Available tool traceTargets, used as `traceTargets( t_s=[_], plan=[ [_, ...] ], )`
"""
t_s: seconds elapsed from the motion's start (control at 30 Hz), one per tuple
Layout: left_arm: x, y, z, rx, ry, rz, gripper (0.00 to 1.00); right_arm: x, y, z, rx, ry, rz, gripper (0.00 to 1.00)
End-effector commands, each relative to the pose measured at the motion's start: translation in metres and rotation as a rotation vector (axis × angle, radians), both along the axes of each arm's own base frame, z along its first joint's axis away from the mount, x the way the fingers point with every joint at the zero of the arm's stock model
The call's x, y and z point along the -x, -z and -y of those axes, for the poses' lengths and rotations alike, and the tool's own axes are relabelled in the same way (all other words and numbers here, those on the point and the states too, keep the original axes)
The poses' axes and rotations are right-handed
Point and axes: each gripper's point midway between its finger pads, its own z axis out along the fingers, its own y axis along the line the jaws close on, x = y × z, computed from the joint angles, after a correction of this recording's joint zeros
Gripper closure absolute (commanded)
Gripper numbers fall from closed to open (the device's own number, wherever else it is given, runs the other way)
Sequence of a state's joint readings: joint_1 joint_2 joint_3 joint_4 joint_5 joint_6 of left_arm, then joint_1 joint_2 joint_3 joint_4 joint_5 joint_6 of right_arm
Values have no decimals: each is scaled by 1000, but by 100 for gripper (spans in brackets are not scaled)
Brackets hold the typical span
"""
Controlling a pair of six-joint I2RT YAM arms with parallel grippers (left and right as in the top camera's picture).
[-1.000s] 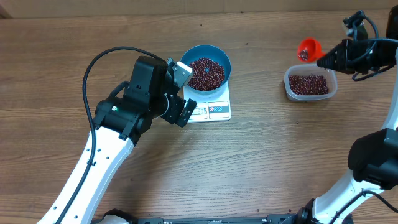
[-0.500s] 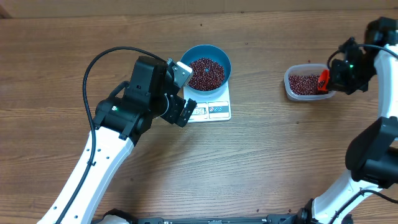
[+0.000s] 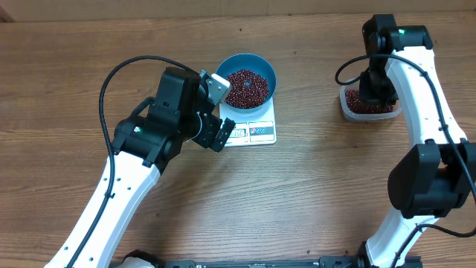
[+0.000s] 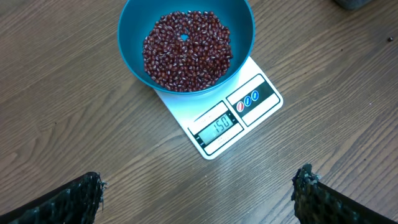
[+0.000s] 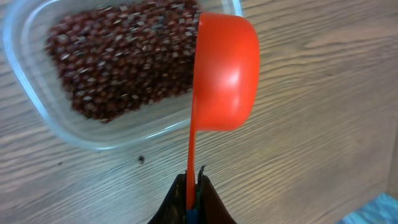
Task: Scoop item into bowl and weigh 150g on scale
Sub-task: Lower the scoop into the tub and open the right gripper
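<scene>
The left claw (image 4: 196,200) stands spread wide and grips nothing; its two dark fingertips show at the lower corners of the wrist view. Ahead of it, apart from both fingertips, a white digital scale (image 4: 180,112) lies on the wooden table (image 4: 62,124). Its display (image 4: 219,126) is on the edge nearest the claw and reads 150. A blue bowl (image 4: 130,37) sits on the far part of the scale, holding a heap of red-brown beans (image 4: 186,56).

The right claw (image 5: 193,193) is pressed together on the thin handle of a red scoop (image 5: 224,74). The scoop's cup stands just ahead of the claw, turned on edge with its rounded back to the camera. It is at the near rim of a clear plastic container (image 5: 37,118) that holds more of the same beans. The hollow side faces away, so I cannot tell whether the cup carries anything.
</scene>
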State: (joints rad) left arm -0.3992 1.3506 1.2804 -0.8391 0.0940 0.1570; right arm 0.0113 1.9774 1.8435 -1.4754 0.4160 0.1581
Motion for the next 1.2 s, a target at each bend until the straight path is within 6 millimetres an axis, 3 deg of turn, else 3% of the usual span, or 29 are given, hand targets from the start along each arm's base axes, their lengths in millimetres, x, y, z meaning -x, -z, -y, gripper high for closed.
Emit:
traceTargets(
  t_s=[0.0,0.17,0.43,0.53,0.57,0.73,0.77,0.93,1.03,1.13,1.17],
  plan=[
    [0,4,1,7,-4,-16,0,0,-13,10,25,63,61,96],
    [0,4,1,7,-4,-16,0,-14,-1,-15,-272,107,123,96],
    [0,4,1,7,-4,-16,0,-20,25,-17,-485,174,157,87],
    [0,4,1,6,-4,-17,0,-17,38,-20,-577,203,155,64],
    [0,4,1,7,-4,-16,0,-16,40,-19,-599,210,154,49],
    [0,4,1,6,-4,-17,0,-8,40,-10,-622,238,137,13],
    [0,4,1,6,-4,-17,0,-4,41,-8,-622,234,124,0],
    [0,4,1,6,-4,-17,0,13,42,-3,-617,222,60,0],
    [0,4,1,7,-4,-16,0,12,38,-2,-619,222,69,0],
    [0,4,1,7,-4,-16,1,9,14,-15,-684,124,120,0],
    [0,4,1,7,-4,-16,1,9,-3,-18,-686,92,159,0]
  ],
)
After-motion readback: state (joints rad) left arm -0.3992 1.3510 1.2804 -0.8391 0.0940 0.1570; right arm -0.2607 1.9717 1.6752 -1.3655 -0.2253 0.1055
